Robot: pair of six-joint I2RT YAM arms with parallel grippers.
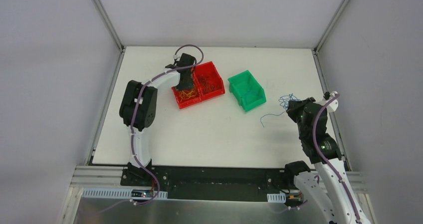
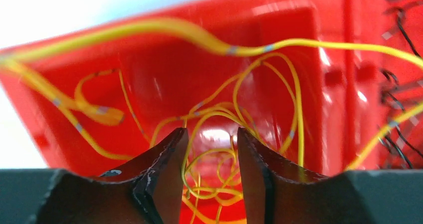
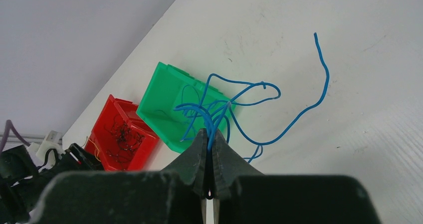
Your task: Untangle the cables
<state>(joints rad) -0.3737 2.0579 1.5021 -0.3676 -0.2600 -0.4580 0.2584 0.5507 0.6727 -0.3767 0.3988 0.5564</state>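
Up close, right gripper (image 3: 209, 134) pinches blue cables (image 3: 203, 112); left gripper (image 2: 212, 134) gapes over yellow cables (image 2: 164, 26).

left arm (image 1: 149, 87) over red bin (image 1: 189, 103) | blue cables (image 1: 285, 102) beside right arm (image 1: 314, 126)

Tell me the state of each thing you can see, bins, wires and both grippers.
left gripper, open, down in the left red bin
right gripper, shut on the blue wires
yellow wires, loose tangle in left red bin
blue wires, tangled, pinched
dark wires, heaped in right red bin
green bin, upright, some blue wire inside
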